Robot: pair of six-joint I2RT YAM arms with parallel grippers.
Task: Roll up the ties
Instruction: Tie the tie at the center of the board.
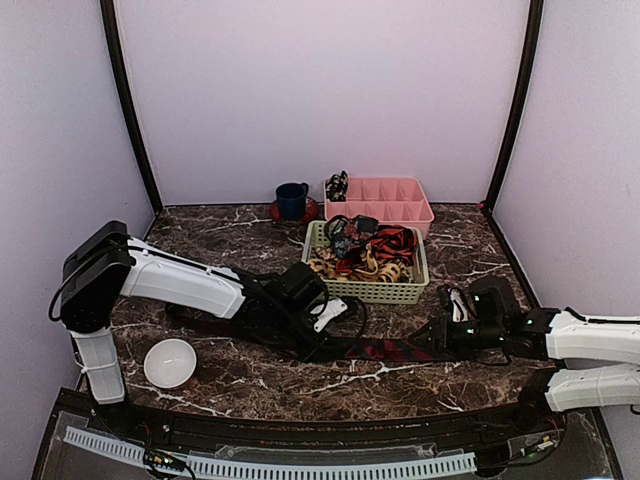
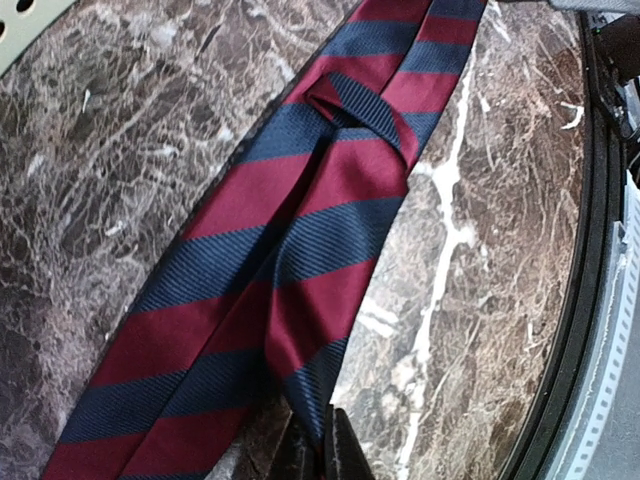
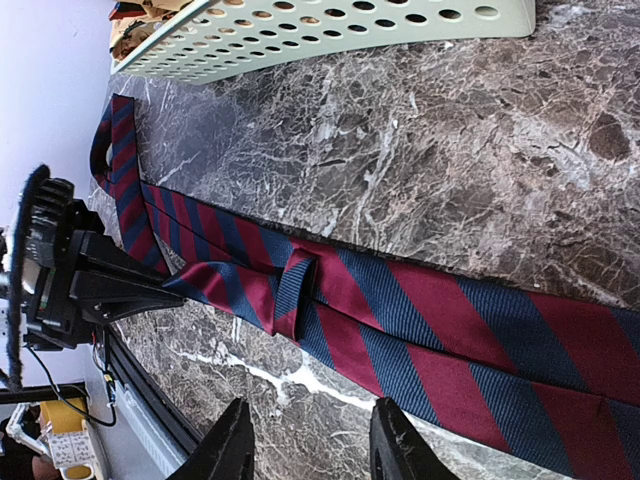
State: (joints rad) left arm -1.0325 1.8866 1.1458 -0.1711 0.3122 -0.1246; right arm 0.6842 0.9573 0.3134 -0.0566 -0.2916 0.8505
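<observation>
This is a robot test booth in a lab, not a lived-in room. Plain pale walls [image 1: 320, 90] framed by black posts [image 1: 128, 110] enclose a marble-look table [image 1: 230, 378]. At lower left is a white robot arm [image 1: 180, 278], at lower right a second arm [image 1: 590, 335], and along the bottom edge a white cable strip [image 1: 300, 465]. A basket [image 1: 385, 292], pink tray [image 1: 385, 205], cup [image 1: 292, 199] and bowl [image 1: 169, 362] sit like staged props.

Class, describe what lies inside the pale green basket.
In the basket: tan leopard-print ties and red-and-black ties, heaped together. Its floor and anything beneath the heap are covered.
</observation>
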